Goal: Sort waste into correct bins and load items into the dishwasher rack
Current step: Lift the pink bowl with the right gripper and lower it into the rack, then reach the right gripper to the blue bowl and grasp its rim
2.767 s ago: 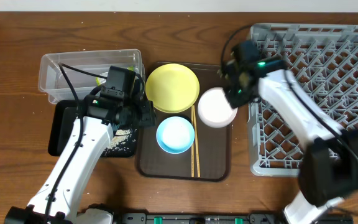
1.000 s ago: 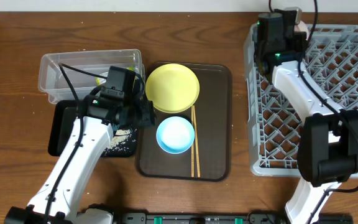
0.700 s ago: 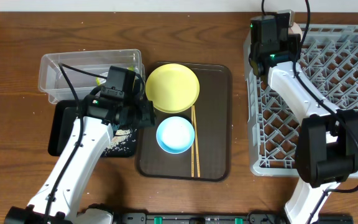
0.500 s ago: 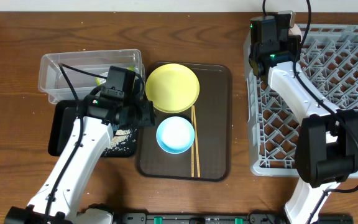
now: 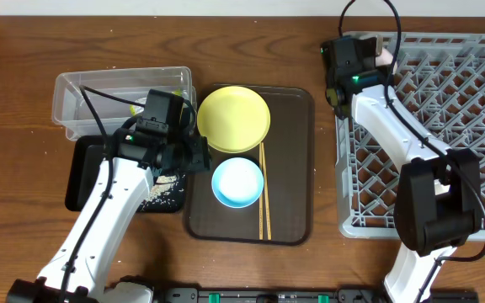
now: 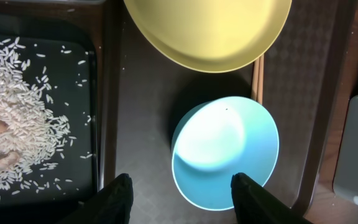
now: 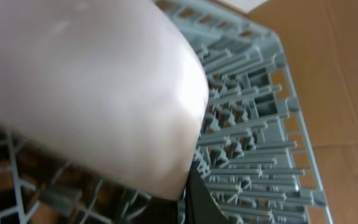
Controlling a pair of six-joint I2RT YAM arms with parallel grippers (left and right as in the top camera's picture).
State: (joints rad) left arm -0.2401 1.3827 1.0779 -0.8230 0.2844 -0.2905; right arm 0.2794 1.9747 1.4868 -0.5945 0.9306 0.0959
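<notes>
Two right jaws (pinched): white bowl (image 7: 92, 81)

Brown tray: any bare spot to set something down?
Yes: the strip between the chopsticks and the brown tray's right rim is bare, top to bottom. The left half is crowded: yellow plate, blue bowl, left hand hovering at the bowl.

A white bowl (image 7: 86, 81) looms over grey rack (image 7: 247, 143)
</notes>
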